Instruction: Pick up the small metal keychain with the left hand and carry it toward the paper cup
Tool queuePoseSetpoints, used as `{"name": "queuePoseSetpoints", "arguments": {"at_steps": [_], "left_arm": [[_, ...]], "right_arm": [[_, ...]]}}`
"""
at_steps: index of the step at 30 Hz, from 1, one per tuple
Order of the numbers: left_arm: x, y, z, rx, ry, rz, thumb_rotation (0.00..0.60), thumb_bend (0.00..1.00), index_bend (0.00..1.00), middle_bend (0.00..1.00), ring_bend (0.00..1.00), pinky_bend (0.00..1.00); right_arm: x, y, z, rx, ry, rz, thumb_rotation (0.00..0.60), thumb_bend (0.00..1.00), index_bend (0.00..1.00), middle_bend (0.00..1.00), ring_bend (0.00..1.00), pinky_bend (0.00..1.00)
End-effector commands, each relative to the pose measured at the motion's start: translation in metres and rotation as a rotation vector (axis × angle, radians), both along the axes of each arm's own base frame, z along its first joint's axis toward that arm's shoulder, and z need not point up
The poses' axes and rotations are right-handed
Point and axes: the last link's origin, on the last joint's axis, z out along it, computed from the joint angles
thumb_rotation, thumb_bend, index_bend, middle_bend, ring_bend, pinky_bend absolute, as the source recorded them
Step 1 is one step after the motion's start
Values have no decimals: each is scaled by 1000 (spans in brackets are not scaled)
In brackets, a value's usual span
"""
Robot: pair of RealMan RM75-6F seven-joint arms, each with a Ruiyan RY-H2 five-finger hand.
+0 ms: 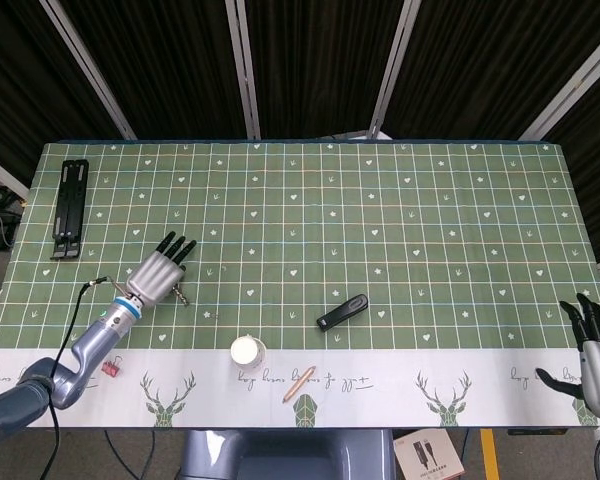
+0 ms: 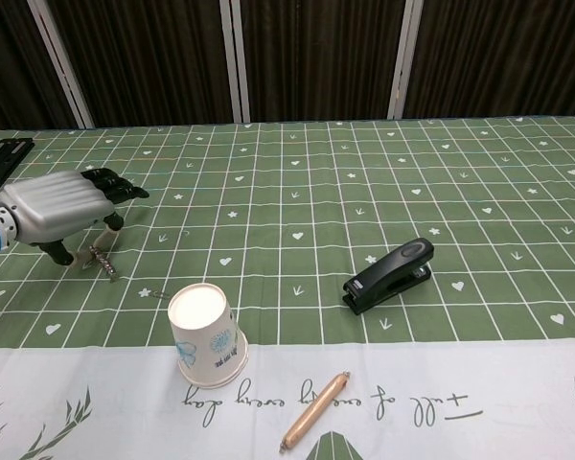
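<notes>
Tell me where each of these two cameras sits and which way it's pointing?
Head view: high above the near edge, looking steeply down on the table; shows left hand, its forearm, and right hand.
Chest view: low at the near edge, looking across toward the dark curtains; shows only the left hand.
Shared: left hand, keychain, paper cup, stapler, pencil.
</notes>
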Motion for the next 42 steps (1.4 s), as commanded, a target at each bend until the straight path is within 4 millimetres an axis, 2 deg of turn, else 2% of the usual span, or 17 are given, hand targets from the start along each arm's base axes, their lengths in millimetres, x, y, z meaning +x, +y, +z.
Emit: {"name": "queuePoseSetpoints", "arguments": {"at_steps": [1, 6, 12, 16, 22, 23, 31, 42], "left_arm": [[2, -2, 1, 2, -4, -18, 600, 442, 678, 0, 0, 0], [9, 3, 11, 26, 11, -77, 600, 441, 677, 0, 0, 0], [42, 16, 42, 95, 93, -300, 600, 442, 676, 0, 0, 0], [61, 18, 54, 120, 134, -417, 600, 443, 676, 0, 0, 0], [81, 6, 55, 106, 288, -648, 600, 442, 675, 0, 0, 0], [86, 1, 52, 92, 393, -798, 600, 442, 675, 0, 0, 0], [94, -12, 49, 33, 484, -990, 600, 451, 675, 0, 0, 0], [85, -16, 52, 20, 555, -1046, 600, 453, 674, 0, 0, 0]], "right_arm": [[0, 0, 0, -2, -5, -2, 600, 51, 120, 0, 0, 19], [0, 1, 1, -3, -4, -3, 600, 51, 120, 0, 0, 19], [0, 0, 0, -1, -6, -3, 600, 51, 120, 0, 0, 19], [0, 0, 0, -3, -4, -2, 600, 51, 120, 0, 0, 19], [0, 0, 0, -4, -7, 1, 600, 51, 120, 0, 0, 19], [1, 0, 0, -5, -11, 2, 600, 51, 120, 0, 0, 19], [1, 0, 1, -10, -16, 7, 600, 51, 119, 0, 0, 19], [3, -2, -1, -12, -21, 16, 600, 52, 120, 0, 0, 19]]}}
